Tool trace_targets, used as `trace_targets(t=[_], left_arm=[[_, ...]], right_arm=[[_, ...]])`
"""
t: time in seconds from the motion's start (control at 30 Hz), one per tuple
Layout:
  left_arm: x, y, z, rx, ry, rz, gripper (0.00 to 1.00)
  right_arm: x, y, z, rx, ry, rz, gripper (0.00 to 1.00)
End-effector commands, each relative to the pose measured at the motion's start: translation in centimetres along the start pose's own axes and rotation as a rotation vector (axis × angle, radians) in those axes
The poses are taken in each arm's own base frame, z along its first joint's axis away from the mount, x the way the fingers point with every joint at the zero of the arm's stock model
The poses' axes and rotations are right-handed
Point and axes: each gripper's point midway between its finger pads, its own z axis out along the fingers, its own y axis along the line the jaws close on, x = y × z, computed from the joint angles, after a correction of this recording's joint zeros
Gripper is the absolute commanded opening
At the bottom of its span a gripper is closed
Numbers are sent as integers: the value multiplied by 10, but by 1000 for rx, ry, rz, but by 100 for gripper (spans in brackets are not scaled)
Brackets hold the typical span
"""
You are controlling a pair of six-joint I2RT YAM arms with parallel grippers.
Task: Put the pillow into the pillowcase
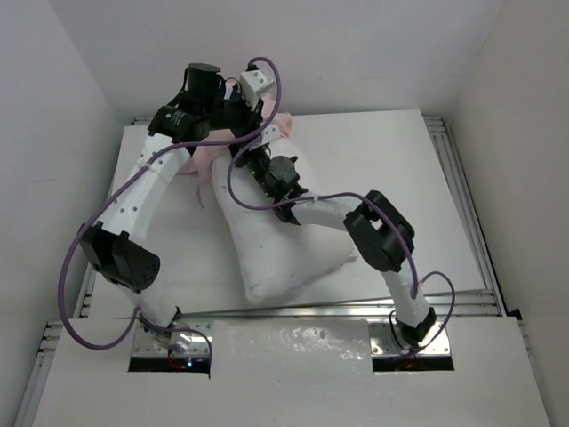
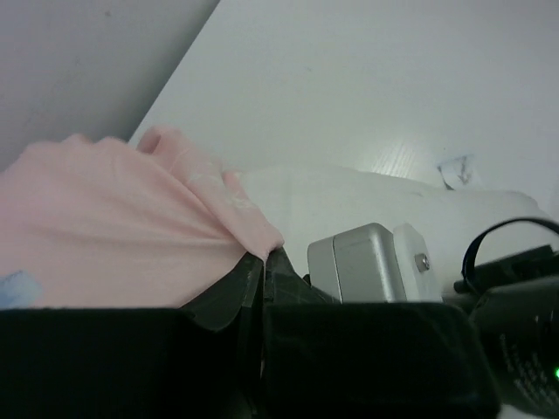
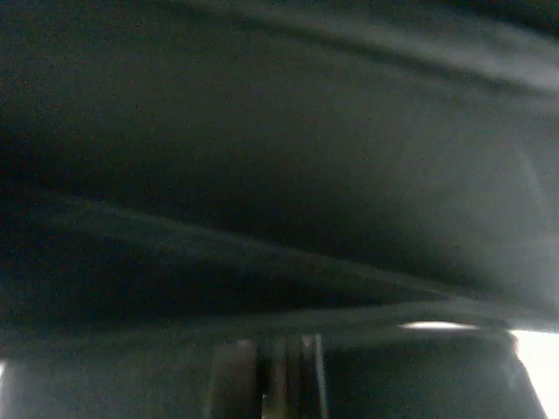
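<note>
The white pillow (image 1: 284, 249) lies slanted across the middle of the table, and its far end shows in the left wrist view (image 2: 349, 196). The pillowcase (image 1: 206, 160) is bunched at the pillow's far end, pale pink side out. My left gripper (image 2: 262, 257) is shut on a pink edge of the pillowcase (image 2: 131, 227), held up at the back (image 1: 269, 133). My right gripper (image 1: 255, 158) is at the pillow's far end, right up against my left gripper. Its view is dark, and the fingertips (image 3: 229, 377) stand close together on cloth there.
White walls close in the table (image 1: 373, 151) at the back and on both sides. Metal rails (image 1: 462, 205) run along its edges. The right wrist's grey camera box (image 2: 367, 262) sits right beside my left fingers. Purple cables (image 1: 267, 76) loop over both arms.
</note>
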Motion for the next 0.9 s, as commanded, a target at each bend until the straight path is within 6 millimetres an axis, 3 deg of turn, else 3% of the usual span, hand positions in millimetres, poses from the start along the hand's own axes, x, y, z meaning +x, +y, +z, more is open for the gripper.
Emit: trace_targets(t=[0.0,0.07,0.13,0.2,0.27,0.3,0.33,0.37,0.4,0.43,0.47,0.5,0.53,0.57,0.6,0.63,0.7,0.73,0.77,0.87], left_arm=[[6,-114,-4,451,15,-176,0],[16,-117,-4,462,32,-196,0],[35,-104,-1,430,59,-237,0],[57,-74,2,352,82,-293,0],[95,-37,17,201,155,-324,0],[111,-19,19,125,190,-333,0],[129,-5,24,52,225,-331,0],[149,14,25,-43,279,-330,0],[161,28,21,-87,295,-348,0],[172,34,21,-113,304,-372,0],[180,47,15,-165,320,-386,0],[186,51,13,-193,334,-388,0],[195,58,8,-248,364,-377,0],[197,60,5,-267,372,-368,0],[199,60,3,-278,378,-363,0],[205,59,0,-292,392,-362,0],[212,56,-1,-289,414,-369,0],[215,55,-2,-291,423,-369,0],[216,54,-3,-289,428,-369,0],[212,55,-5,-295,425,-367,3]], right_arm=[[-47,-21,33,149,-159,42,0],[-12,-39,39,200,-73,29,0],[7,-41,36,161,-27,23,0],[21,-40,26,138,11,-19,0],[41,-36,11,101,58,-12,3],[36,-31,7,78,57,-4,13],[39,-21,1,20,79,1,45],[54,-18,-15,-14,133,2,59],[37,-7,-20,-70,121,4,67],[34,3,-30,-124,136,-2,78],[53,12,-58,-205,206,-26,81],[26,22,-65,-252,174,-34,83],[24,26,-78,-287,193,-41,86],[41,28,-105,-323,282,-50,87],[39,29,-115,-337,311,-57,89],[22,32,-127,-355,315,-68,96],[33,31,-152,-390,454,-101,98],[16,33,-154,-405,459,-125,98],[26,25,-170,-405,565,-156,99],[30,-5,-179,-313,706,-146,99]])
